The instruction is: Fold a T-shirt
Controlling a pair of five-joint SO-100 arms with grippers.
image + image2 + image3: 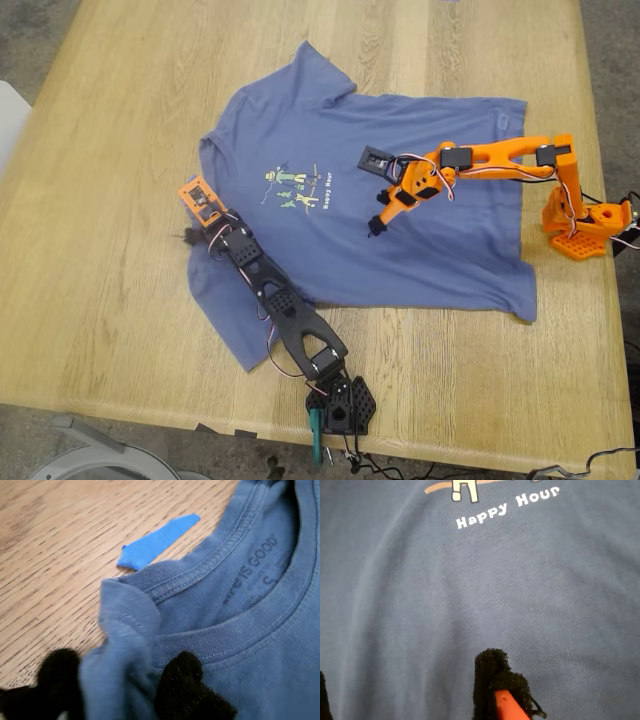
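1. The first pincer (117, 690) is clamped on a bunch of cloth beside the collar (235, 580) of the T-shirt (380, 200).
2. The shirt lies flat on the worktop (100, 250), its long axis running from that collar toward the exterior view's right.
3. The second pincer (376, 226), jaws apart, hovers over the chest just past the "Happy Hour" print (507, 507).

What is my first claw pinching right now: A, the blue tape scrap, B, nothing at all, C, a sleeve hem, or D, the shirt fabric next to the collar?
D: in the first wrist view, my first claw has a bunched fold of the T-shirt between its black pads, just beside the collar; the blue tape scrap lies apart on the wooden table.
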